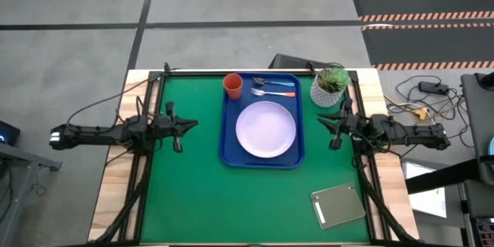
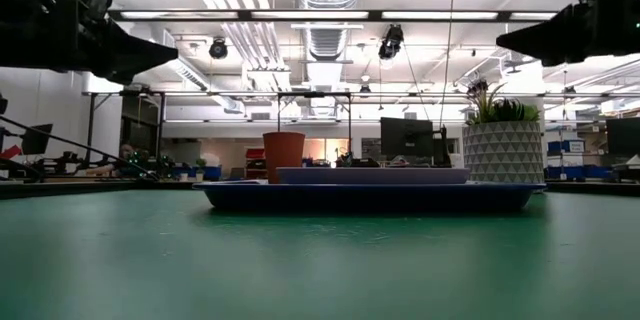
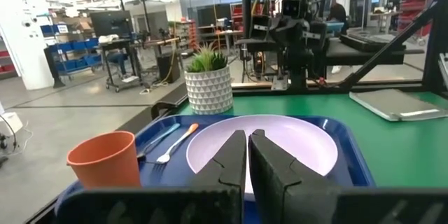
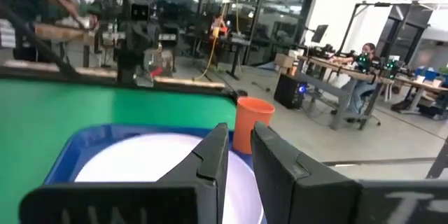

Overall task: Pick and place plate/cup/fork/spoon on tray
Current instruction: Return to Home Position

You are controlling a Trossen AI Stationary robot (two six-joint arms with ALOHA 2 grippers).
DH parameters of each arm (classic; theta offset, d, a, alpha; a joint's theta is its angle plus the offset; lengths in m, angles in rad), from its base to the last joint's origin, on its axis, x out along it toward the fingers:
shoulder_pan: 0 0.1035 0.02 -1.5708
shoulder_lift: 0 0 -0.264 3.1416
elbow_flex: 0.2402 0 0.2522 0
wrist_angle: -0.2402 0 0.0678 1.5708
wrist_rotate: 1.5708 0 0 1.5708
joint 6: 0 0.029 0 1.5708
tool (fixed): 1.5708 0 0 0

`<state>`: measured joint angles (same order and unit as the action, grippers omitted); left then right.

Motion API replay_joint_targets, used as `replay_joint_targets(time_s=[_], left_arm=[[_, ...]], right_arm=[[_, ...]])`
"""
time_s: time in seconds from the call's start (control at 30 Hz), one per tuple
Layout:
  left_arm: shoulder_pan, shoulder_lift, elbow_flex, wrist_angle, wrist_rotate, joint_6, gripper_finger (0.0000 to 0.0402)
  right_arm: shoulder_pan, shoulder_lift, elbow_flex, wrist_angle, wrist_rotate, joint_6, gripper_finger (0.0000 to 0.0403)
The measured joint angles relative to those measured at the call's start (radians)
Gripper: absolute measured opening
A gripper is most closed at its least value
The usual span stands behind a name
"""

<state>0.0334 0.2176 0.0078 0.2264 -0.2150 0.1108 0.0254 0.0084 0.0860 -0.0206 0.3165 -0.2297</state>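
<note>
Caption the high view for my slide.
Plate, cup, fork, spoon on tray; left gripper, right gripper clear at the sides.

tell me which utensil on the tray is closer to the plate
The orange-handled fork; it lies next to the plate, while the blue-handled spoon lies beyond it, toward the tray's rim.

left gripper (image 3: 247,134), right gripper (image 4: 240,127): both black. Between them: blue tray (image 1: 228,154) and a plain pale lavender-white plate (image 1: 266,129). Cup (image 1: 232,85), on the left gripper's side of the tray: orange-red. Fork (image 1: 274,93): silver tines, orange handle. Spoon (image 1: 272,82): grey bowl, light blue handle. Pot (image 1: 326,95), close by the right gripper: white, grey geometric pattern. Plant (image 1: 332,77): green. Slab (image 1: 338,205), right gripper's side: grey. Mat (image 1: 185,193): green. Table edge (image 1: 112,193): pale wood.
</note>
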Motion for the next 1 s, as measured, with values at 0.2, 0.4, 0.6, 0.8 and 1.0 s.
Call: replay_joint_targets(time_s=[0.2,0.4,0.6,0.8,1.0], left_arm=[[0.0,0.005,-0.001,0.003,0.0,0.004,0.0],[0.0,0.025,-0.002,0.001,0.0,0.003,0.0],[0.0,0.057,-0.002,0.001,0.0,0.002,0.0],[0.0,0.1,-0.003,0.002,0.001,0.002,0.0],[0.0,0.148,-0.003,0.002,0.001,0.002,0.0]], right_arm=[[0.0,-0.008,-0.002,-0.026,-0.002,-0.028,0.0053],[0.0,-0.008,-0.002,-0.027,-0.002,-0.002,0.0053],[0.0,-0.007,0.003,-0.028,-0.012,0.011,0.0053],[0.0,-0.007,0.006,-0.027,-0.05,0.011,0.0053],[0.0,-0.008,-0.073,0.078,-0.086,-0.08,0.0033]])
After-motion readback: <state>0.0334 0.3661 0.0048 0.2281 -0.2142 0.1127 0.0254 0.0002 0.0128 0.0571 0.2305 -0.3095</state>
